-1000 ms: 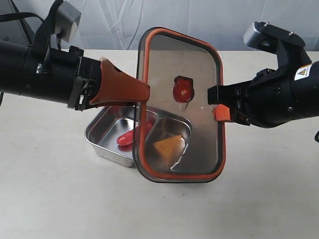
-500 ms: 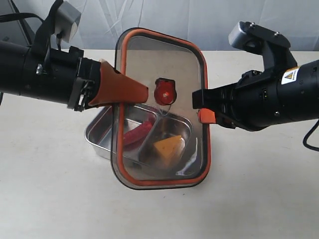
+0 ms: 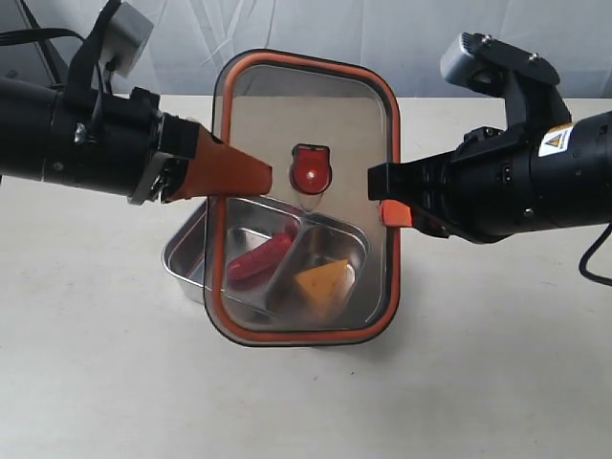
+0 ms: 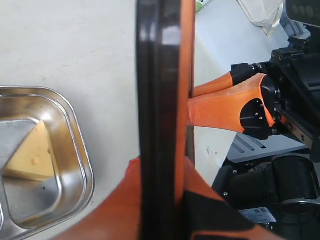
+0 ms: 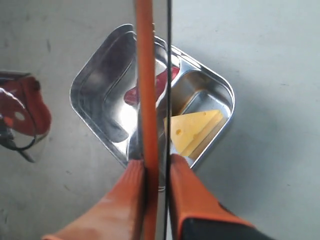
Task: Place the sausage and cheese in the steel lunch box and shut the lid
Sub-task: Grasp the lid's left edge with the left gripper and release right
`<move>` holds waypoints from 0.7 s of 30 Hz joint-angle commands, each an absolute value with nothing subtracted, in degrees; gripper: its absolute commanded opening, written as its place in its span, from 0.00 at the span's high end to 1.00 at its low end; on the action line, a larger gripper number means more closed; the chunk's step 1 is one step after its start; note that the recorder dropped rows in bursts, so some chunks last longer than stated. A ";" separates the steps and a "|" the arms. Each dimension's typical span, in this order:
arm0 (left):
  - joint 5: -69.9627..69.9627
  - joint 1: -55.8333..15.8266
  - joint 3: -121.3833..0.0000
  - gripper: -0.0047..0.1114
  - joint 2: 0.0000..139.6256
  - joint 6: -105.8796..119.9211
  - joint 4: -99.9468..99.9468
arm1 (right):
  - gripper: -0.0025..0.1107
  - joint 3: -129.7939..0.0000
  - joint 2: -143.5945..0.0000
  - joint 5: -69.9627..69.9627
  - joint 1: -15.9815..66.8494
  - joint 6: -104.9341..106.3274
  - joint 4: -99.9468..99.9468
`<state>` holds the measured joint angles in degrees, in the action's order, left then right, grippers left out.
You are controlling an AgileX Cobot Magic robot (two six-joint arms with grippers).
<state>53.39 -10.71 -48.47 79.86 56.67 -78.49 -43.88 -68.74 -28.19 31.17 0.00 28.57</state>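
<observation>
The dark tinted lid (image 3: 330,115), with its orange rim and red valve (image 3: 309,167), hangs tilted in the air over the steel lunch box (image 3: 182,258). My left gripper (image 3: 256,178) is shut on the lid's left edge and my right gripper (image 3: 390,206) is shut on its right edge. Through the lid I see the red sausage (image 3: 260,256) in the left compartment and the yellow cheese (image 3: 320,282) in the right one. The left wrist view shows the lid (image 4: 160,90) edge-on between my orange fingers (image 4: 120,210), with the cheese (image 4: 27,155) below. In the right wrist view, the lid's rim (image 5: 146,75) is clamped above the box (image 5: 90,75), sausage (image 5: 167,80) and cheese (image 5: 192,130).
The box stands on a pale tabletop (image 3: 115,382). A white backdrop (image 3: 430,38) runs behind the table's far edge. Both black arms reach in from the sides at lid height.
The lid has moved left with the right gripper, the left gripper has closed on it, and now sits more squarely over the box. The sausage and cheese have stayed in place.
</observation>
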 commanded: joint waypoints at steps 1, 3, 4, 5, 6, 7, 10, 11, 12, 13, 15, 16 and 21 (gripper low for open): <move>49.02 -10.37 -48.77 0.96 79.95 57.61 -78.44 | 0.98 -43.76 -68.28 -25.14 31.45 0.00 29.15; 48.50 -10.37 -48.77 0.96 79.95 57.61 -78.31 | 0.97 -43.76 -68.28 -24.29 31.45 0.00 28.83; 48.50 -10.37 -48.77 0.96 79.95 57.61 -78.31 | 0.93 -43.76 -68.28 -24.05 31.45 0.00 28.55; 48.36 -10.37 -48.77 0.96 79.95 57.89 -78.31 | 0.81 -43.76 -68.28 -23.92 31.45 0.00 28.41; 48.06 -10.37 -48.77 0.96 79.95 57.86 -78.31 | 0.75 -43.76 -68.28 -23.92 31.45 0.00 28.41; 47.47 -10.37 -48.77 0.96 79.95 57.96 -78.31 | 0.61 -43.76 -68.28 -24.22 31.45 0.00 27.57; 46.34 -10.37 -48.77 0.96 79.95 58.78 -78.31 | 0.52 -43.76 -68.28 -24.98 31.45 0.00 25.34; 45.61 -10.37 -48.77 0.96 79.95 59.34 -78.31 | 0.52 -43.76 -68.15 -24.87 31.33 0.00 24.46; 45.00 -10.37 -48.90 0.96 79.95 60.06 -78.31 | 0.52 -43.76 -68.01 -24.73 31.33 0.00 23.96; 43.32 -10.37 -49.46 0.96 79.95 62.63 -77.99 | 0.52 -43.76 -66.95 -24.04 31.33 0.00 23.35; 38.77 -10.37 -51.29 0.96 79.95 63.75 -73.04 | 0.52 -43.76 -64.20 -23.37 31.33 -1.03 21.57; 35.93 -10.37 -52.48 0.96 79.95 64.55 -69.36 | 0.52 -43.76 -62.60 -23.29 31.33 -3.24 19.31; 23.96 -11.95 -54.10 0.96 79.95 64.68 -50.34 | 0.54 -43.76 -53.90 -26.03 31.33 -21.74 -0.79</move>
